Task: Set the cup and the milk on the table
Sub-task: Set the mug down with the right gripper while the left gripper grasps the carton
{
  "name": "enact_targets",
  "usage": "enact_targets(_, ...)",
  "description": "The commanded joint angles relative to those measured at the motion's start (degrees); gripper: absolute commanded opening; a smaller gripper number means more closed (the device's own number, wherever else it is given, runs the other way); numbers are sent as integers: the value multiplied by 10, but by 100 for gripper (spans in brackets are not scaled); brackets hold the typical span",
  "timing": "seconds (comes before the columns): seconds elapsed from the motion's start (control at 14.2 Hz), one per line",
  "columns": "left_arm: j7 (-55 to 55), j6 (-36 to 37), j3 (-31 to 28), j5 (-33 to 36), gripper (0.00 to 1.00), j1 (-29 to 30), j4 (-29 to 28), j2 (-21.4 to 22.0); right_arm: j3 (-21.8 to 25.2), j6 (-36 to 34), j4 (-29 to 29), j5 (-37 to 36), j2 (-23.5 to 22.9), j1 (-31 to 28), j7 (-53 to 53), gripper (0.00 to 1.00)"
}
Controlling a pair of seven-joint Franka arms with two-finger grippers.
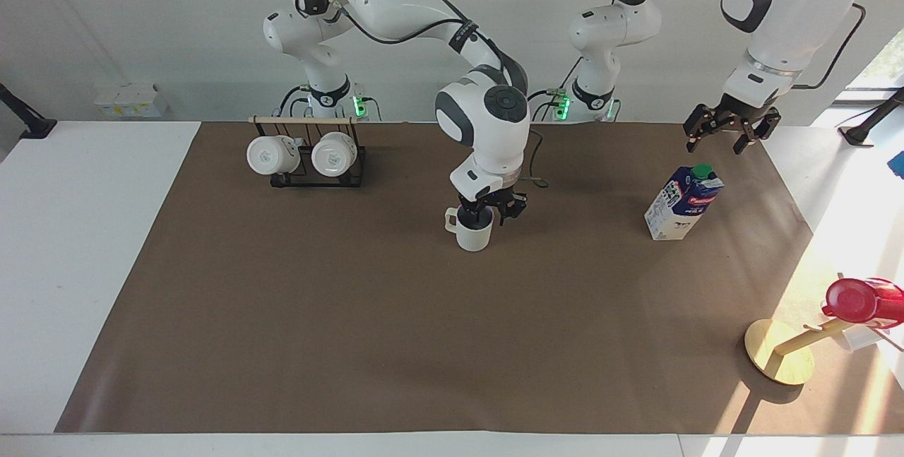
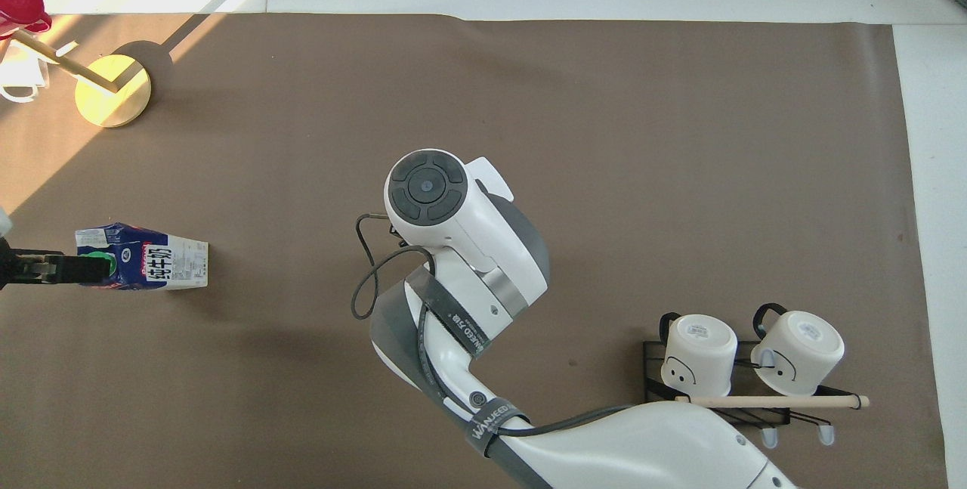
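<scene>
The pale ribbed cup (image 1: 473, 234) stands upright on the table's brown mat (image 1: 353, 316), about midway along it. My right gripper (image 1: 487, 215) is just over the cup's rim, and its fingers look open astride the rim. In the overhead view the right arm hides the cup. The blue and white milk (image 1: 681, 203) stands on the mat toward the left arm's end; it also shows in the overhead view (image 2: 162, 266). My left gripper (image 1: 720, 140) hangs open just above the milk's green cap, apart from it, and covers the cap in the overhead view (image 2: 68, 270).
A black rack (image 1: 311, 157) with two glossy white mugs stands near the right arm's base. A round wooden stand (image 1: 777, 358) with a red mug (image 1: 861, 299) is at the left arm's end, farther from the robots than the milk.
</scene>
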State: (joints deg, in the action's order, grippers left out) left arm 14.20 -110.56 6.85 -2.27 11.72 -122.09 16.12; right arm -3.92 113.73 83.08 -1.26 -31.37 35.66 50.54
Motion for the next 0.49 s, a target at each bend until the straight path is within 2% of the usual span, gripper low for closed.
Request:
enact_targets(0.0,47,-61,2,7,100,-1,-52,28,0,2,-8,-3,1,-4,20,94)
enact_targets(0.21,57,-102,2,7,100,-4,-78,27,3,1,-7,-3,26,-9,23,95)
enact_targets(0.42,57,-141,2,7,100,-4,-110,25,7,1,25,-4,82,-46,13,100)
